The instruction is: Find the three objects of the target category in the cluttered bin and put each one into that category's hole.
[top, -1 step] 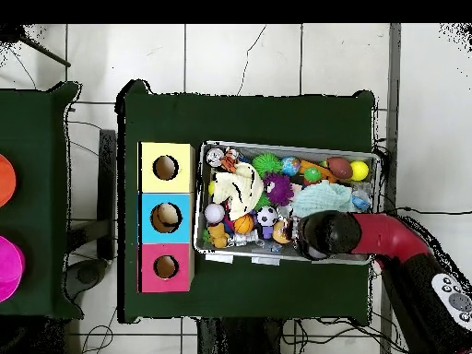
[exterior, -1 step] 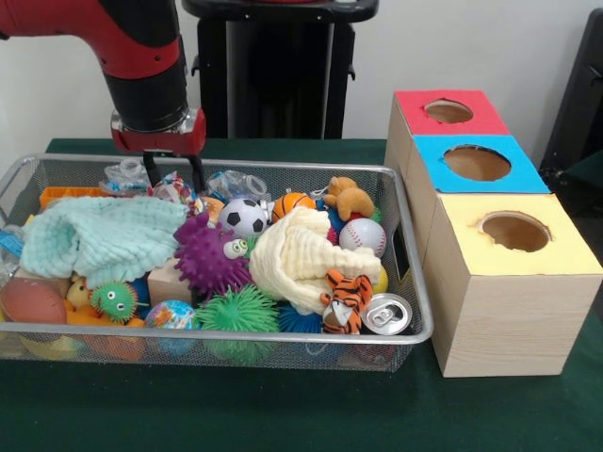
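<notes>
Looking down the front view, I see my gripper (exterior, -1 step: 171,174) dipped into the far left part of the wire bin (exterior, -1 step: 412,282), its dark fingers (exterior, -1 step: 197,173) standing among clear plastic wrappers; whether they are parted or pinching something I cannot tell. Just beside it lie a mint green cloth (exterior, -1 step: 99,235) and a purple spiky ball (exterior, -1 step: 207,256). Balls are scattered through the clutter: a soccer ball (exterior, -1 step: 245,217), a small basketball (exterior, -1 step: 291,202) and a baseball (exterior, -1 step: 363,235) sit toward the far side, around a cream cloth (exterior, -1 step: 297,254). A toy tiger (exterior, -1 step: 341,299) and a drink can (exterior, -1 step: 387,314) rest at the near right corner. Right of the bin stand three boxes with holes, topped red (exterior, -1 step: 450,113), blue (exterior, -1 step: 479,162) and yellow (exterior, -1 step: 513,231). From overhead, the arm (top, -1 step: 369,233) covers the bin's edge nearest the robot.
</notes>
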`<control>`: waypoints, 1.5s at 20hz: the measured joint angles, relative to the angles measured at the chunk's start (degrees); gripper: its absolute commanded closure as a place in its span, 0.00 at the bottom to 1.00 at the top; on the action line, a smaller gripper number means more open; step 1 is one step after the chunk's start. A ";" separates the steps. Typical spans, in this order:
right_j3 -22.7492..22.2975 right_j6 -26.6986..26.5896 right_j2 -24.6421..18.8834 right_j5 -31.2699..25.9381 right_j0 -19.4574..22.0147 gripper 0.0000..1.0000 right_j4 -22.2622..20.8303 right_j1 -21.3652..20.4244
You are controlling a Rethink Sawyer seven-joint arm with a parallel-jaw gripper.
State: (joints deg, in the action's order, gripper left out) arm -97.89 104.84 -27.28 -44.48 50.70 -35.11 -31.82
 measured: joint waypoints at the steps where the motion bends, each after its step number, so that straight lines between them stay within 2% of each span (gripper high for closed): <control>1: 0.15 0.00 -0.03 0.00 0.00 0.00 -0.01 0.00; 30: 0.85 -0.01 -1.35 0.00 0.00 0.00 -0.02 0.16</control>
State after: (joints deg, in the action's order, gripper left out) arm -97.04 104.83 -28.63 -44.48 50.70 -35.12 -31.66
